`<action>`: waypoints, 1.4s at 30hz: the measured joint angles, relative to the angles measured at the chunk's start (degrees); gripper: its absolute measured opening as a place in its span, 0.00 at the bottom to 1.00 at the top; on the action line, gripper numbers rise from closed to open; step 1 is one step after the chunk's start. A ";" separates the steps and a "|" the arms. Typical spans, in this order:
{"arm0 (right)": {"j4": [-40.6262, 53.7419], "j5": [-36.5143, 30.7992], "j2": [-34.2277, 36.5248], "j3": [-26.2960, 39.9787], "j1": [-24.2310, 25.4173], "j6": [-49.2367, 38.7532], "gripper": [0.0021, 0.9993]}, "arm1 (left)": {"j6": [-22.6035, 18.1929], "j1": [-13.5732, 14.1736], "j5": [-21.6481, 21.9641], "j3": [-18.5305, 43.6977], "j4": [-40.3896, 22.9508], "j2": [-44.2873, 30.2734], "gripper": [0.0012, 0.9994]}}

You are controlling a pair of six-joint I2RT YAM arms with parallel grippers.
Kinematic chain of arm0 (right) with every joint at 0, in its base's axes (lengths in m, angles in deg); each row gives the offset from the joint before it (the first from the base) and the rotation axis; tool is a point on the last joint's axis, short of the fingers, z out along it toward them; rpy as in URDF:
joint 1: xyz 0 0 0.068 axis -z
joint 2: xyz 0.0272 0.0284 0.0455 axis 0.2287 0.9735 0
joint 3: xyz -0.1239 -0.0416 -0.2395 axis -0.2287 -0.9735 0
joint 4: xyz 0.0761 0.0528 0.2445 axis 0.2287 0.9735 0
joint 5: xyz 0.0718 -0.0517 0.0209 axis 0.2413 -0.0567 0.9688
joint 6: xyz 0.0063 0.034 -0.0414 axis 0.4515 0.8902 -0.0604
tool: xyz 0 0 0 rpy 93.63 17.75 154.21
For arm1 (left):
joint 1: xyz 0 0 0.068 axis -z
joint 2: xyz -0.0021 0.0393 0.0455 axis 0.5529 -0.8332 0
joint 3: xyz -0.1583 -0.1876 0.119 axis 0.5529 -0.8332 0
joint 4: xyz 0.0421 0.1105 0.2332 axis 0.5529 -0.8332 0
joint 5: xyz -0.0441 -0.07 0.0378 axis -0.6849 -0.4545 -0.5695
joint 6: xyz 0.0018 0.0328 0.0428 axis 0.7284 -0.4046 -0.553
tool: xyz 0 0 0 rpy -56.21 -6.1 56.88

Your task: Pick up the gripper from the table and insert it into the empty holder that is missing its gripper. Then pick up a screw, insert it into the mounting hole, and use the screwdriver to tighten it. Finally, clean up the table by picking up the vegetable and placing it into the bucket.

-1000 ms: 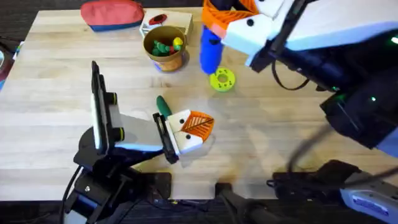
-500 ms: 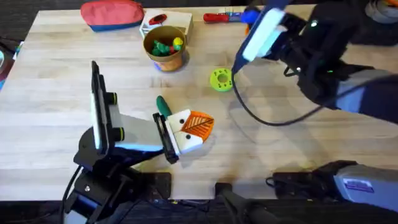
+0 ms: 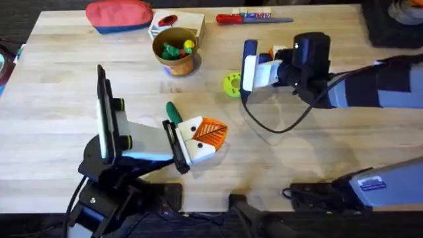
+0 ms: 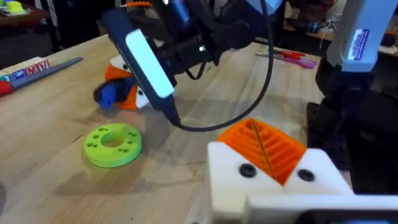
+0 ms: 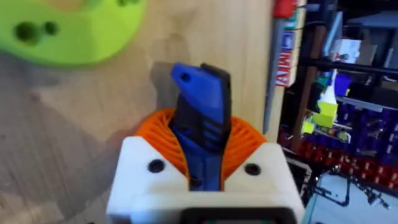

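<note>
The right gripper [image 5: 202,165], clamped on the chunky blue power screwdriver [image 5: 202,118], had dropped to the table; tightening seemed done.

The left gripper [image 3: 198,139] kept its jaws closed.

On the table [image 3: 59,125], the bucket [image 3: 175,49] stands toward the far edge, left of centre, with a box [image 3: 188,21] just behind it and a pouch [image 3: 119,14] further left. A slim file [image 3: 251,18] lies along the far edge, right of the box. The disc with holes [image 3: 232,84] lies right of the bucket — the right gripper [image 3: 249,61] is just beside it, closed on the screwdriver [image 5: 202,121]. The vegetable [image 3: 172,111] lies nearer the front, touching the left gripper [image 3: 201,137].
</note>
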 joint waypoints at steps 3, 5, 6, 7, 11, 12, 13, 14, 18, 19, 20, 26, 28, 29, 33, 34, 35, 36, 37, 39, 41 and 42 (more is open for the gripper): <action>3.72 1.18 -0.05 0.79 -0.04 0.23 0.37 | -0.01 0.00 0.00 0.00 0.01 0.00 0.02; 5.06 2.43 -0.26 1.49 0.08 0.76 0.65 | -0.02 0.00 0.00 0.00 0.00 0.00 0.02; 4.89 2.81 -0.41 2.00 0.07 1.10 0.79 | -0.02 0.00 0.00 0.00 0.00 0.00 0.02; 4.84 2.98 -0.69 2.60 0.04 1.48 0.93 | -0.02 0.00 0.00 0.00 0.01 0.00 0.02; 5.40 2.94 -0.99 3.13 0.17 4.66 0.99 | -0.02 0.00 0.13 0.00 0.02 0.00 0.02; 5.58 2.79 -1.13 3.13 0.12 5.74 0.99 | -0.02 0.00 0.17 0.00 0.02 0.00 0.02; 5.94 2.44 -1.35 3.11 0.00 7.07 0.99 | -0.02 0.00 0.17 0.00 0.02 0.00 0.02; 6.36 1.86 -1.69 3.00 -0.17 8.64 0.99 | -0.02 0.00 0.20 0.00 0.02 0.00 0.02; 8.14 -0.47 -3.58 2.21 -0.98 16.82 0.99 | -0.02 0.00 0.33 0.00 0.02 -0.02 0.02; 8.60 -0.89 -4.21 1.93 -1.05 18.91 0.99 | -0.10 0.00 0.35 0.00 0.03 0.00 0.04; 9.11 -1.26 -5.02 1.67 -1.15 21.27 0.99 | -0.26 0.00 0.37 0.00 0.07 -0.01 0.18; 11.26 -2.28 -14.00 1.40 -1.81 35.92 0.99 | -0.16 0.00 0.61 0.00 0.08 -0.02 0.97; 12.42 -2.26 -17.71 1.40 -2.45 40.45 0.99 | -0.17 0.00 0.70 0.00 0.09 0.00 0.99; 13.16 -2.26 -19.52 1.40 -2.84 43.13 0.99 | -0.22 0.00 0.83 0.00 0.11 0.00 0.99; 16.47 -1.62 -25.28 1.40 -4.49 54.15 0.99 | -0.92 0.00 2.29 0.00 0.34 -0.01 0.99; 17.45 -0.93 -26.52 1.40 -4.96 56.62 0.99 | -0.86 0.00 3.06 0.00 0.55 -0.02 0.99; 18.26 -0.33 -27.41 1.40 -5.34 58.27 0.99 | -0.51 0.00 4.00 -0.02 0.68 -0.02 0.99; 19.07 0.40 -28.23 1.40 -5.82 59.83 0.99 | 0.74 0.00 5.53 -0.02 0.87 0.00 0.99; 19.76 0.89 -28.87 1.40 -6.39 61.05 0.99 | 2.30 0.00 7.30 -0.02 0.97 0.00 0.99; 21.30 1.70 -29.81 1.40 -7.61 62.79 0.99 | 6.15 0.00 11.31 0.00 1.03 -0.01 0.99; 23.73 2.13 -30.24 1.51 -8.85 63.91 0.99 | 9.65 0.00 15.34 0.65 -0.30 -0.02 0.99; 25.73 2.33 -30.24 1.77 -9.50 64.28 0.99 | 11.32 0.00 17.66 1.46 -1.87 -0.09 0.99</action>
